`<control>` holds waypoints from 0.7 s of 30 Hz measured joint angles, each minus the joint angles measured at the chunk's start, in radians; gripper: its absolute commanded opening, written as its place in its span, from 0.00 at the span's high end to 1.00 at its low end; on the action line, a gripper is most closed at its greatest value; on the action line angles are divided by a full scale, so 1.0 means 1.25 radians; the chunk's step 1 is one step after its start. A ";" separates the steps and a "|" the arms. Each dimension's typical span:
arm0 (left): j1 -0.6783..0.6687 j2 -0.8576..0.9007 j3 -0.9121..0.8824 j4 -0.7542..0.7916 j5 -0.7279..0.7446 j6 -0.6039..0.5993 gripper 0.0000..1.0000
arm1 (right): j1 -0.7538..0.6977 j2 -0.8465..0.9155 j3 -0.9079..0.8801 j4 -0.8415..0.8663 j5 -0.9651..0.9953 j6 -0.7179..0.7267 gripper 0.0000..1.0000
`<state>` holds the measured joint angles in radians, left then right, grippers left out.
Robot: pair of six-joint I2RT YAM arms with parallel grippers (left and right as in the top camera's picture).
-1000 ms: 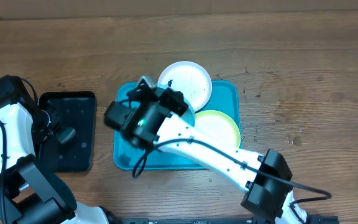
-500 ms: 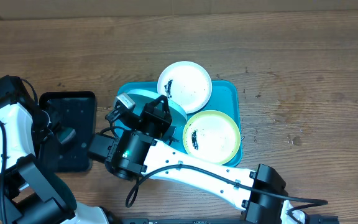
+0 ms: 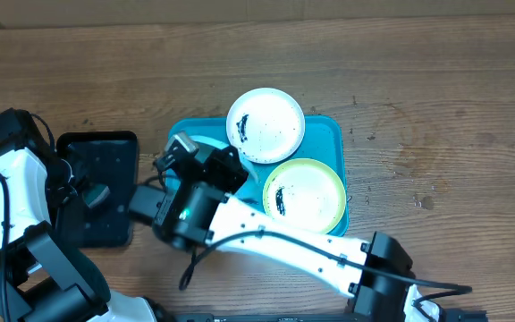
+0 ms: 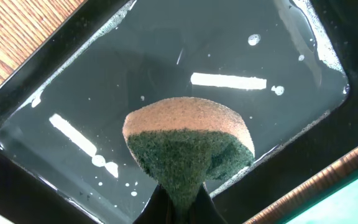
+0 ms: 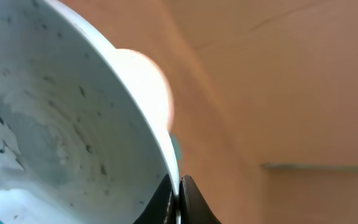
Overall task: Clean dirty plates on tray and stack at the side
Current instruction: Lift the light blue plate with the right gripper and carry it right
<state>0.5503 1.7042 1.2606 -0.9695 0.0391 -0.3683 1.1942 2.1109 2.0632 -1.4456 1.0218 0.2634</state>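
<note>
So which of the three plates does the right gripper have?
The light blue plate, pinched by its rim in the right gripper. The white plate and the yellow-green plate lie ungripped on the tray.

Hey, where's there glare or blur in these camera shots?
Left wrist: two bright light streaks glare off the wet black tray; the sponge is sharp. Right wrist: the light blue plate is soft, with a blown-out white patch by its rim. Overhead: even light, no strong glare.

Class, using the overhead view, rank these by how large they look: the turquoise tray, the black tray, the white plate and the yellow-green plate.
1. turquoise tray, though partly covered
2. black tray
3. white plate and yellow-green plate: they look alike, so no ranking
</note>
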 measured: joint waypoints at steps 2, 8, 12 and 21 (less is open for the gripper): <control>0.000 0.000 0.000 -0.002 0.002 0.000 0.96 | -0.034 0.000 0.000 0.024 -0.103 0.010 0.96; 0.000 0.000 0.000 -0.009 0.012 0.000 0.96 | -0.258 0.000 0.000 0.063 -0.497 0.027 0.96; 0.000 0.000 0.000 -0.009 0.016 0.000 0.96 | -0.487 0.000 0.000 0.048 -0.778 0.059 0.96; 0.000 0.000 0.000 -0.011 0.017 0.000 0.96 | -0.905 0.000 0.000 -0.057 -1.021 0.073 0.96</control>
<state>0.5507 1.7042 1.2606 -0.9836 0.0608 -0.3683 0.0624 2.1109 2.0636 -1.5166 -0.2539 0.3550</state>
